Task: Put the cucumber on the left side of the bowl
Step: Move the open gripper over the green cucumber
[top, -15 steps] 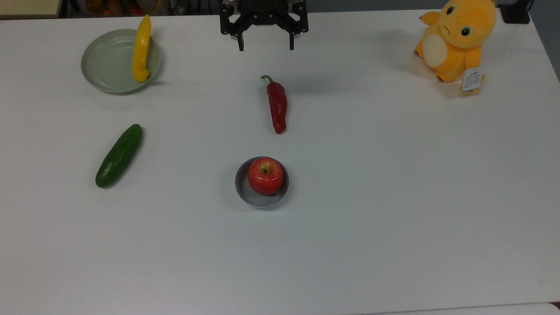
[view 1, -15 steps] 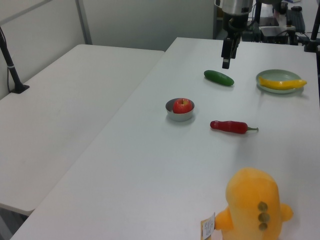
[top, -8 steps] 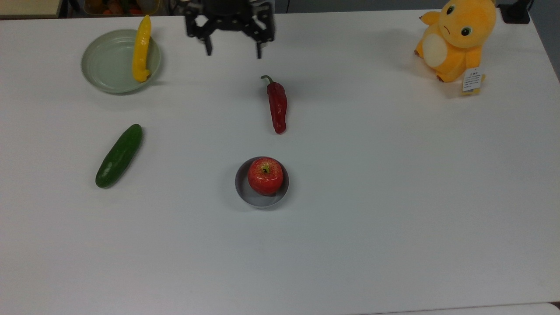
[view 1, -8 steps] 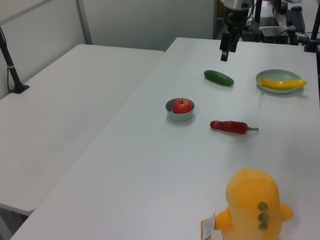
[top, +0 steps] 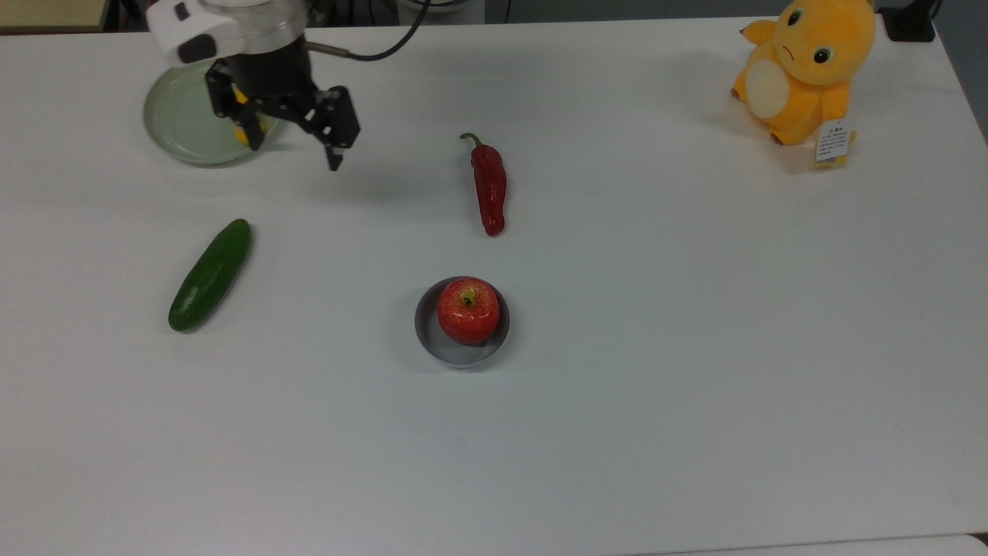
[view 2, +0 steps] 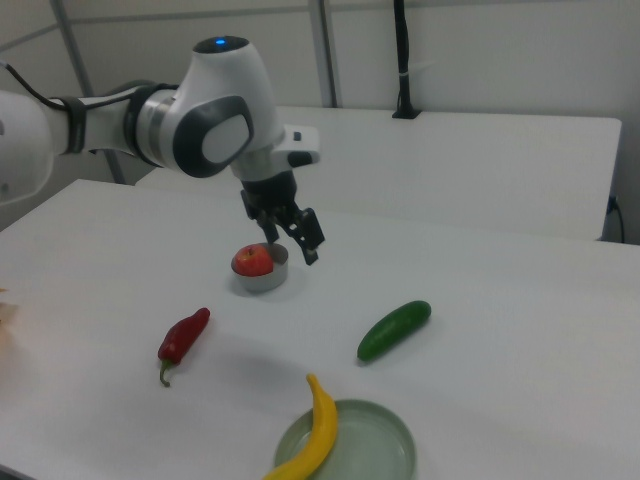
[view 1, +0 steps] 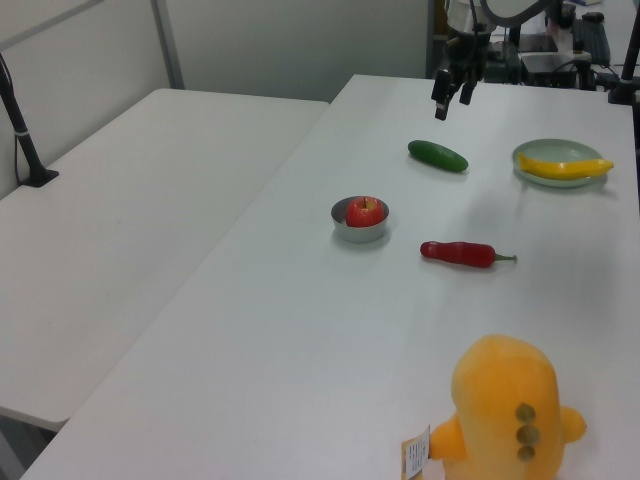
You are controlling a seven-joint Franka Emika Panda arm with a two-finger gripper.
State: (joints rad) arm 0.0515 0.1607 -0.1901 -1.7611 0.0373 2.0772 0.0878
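white tabletop fills most of the scene, with a second white table alongside it in the left view and right view. the franka's gripper hangs in the air above the table, fingers spread wide apart and holding nothing. in the top view it sits over the right edge of the pale green dish, partly covering the yellow curved vegetable that lies across that dish.

the cucumber lies flat on the table, tilted diagonally, well apart from the gripper. in the top view it's below the dish and far off to the top view's left of the small grey bowl. the bowl has a red apple sitting in it.

a red chili pepper lies on the table above the bowl in the top view, stem pointing away from it. an orange plush toy with a paper tag sits near the top view's upper right corner, well away from everything else.

in the right view the gripper shows in front of the bowl, with the cucumber down to the right view's right.
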